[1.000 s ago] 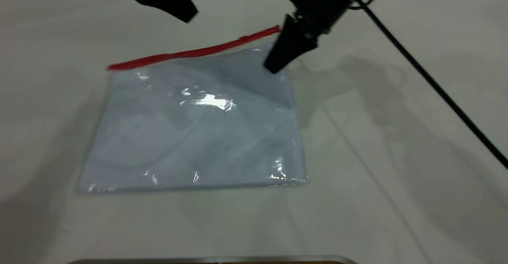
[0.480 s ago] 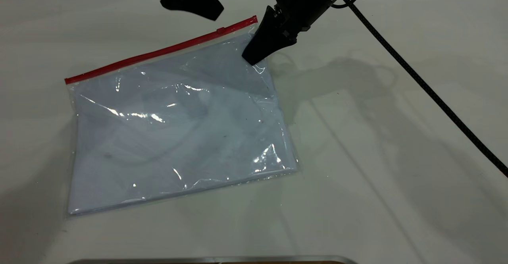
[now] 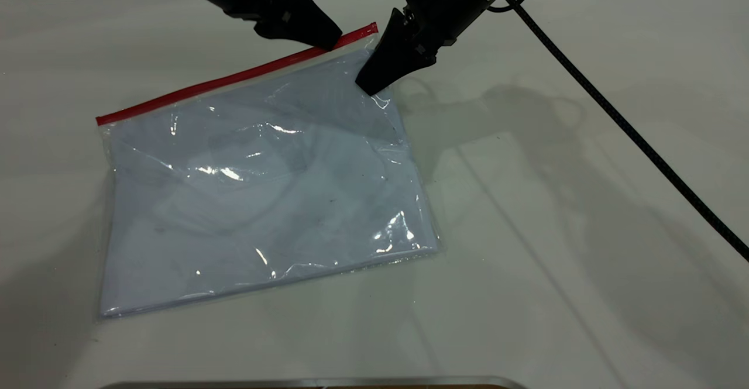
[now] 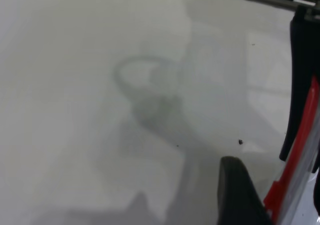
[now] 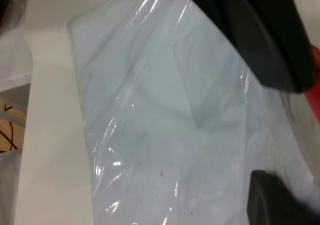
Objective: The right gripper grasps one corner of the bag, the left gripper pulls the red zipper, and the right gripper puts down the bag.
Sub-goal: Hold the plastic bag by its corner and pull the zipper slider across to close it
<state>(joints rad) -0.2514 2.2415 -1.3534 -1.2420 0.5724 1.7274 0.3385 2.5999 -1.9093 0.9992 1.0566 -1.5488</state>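
The bag (image 3: 263, 184) lies askew on the white table, something pale blue inside. The red zipper (image 3: 222, 79) runs along its far edge. My right gripper (image 3: 370, 86) is shut on the bag's corner (image 3: 367, 50) at the zipper's right end and holds it slightly raised. In the right wrist view the plastic (image 5: 160, 125) passes between the right gripper (image 5: 277, 130) jaws. My left gripper (image 3: 327, 41) has its tip at the zipper, close to the right gripper. In the left wrist view the left gripper (image 4: 275, 185) is open, with the red slider tab (image 4: 272, 197) between its fingers.
The right arm's braided cable (image 3: 614, 114) trails across the table (image 3: 585, 260) toward the right edge. A metal rim (image 3: 316, 383) shows at the table's near edge. In the left wrist view the right gripper's finger (image 4: 300, 85) stands beside the zipper.
The bag swung left and settled a second ago, then stayed still. The left gripper came down and right onto the red zipper. The right gripper has held its place for the last half second.
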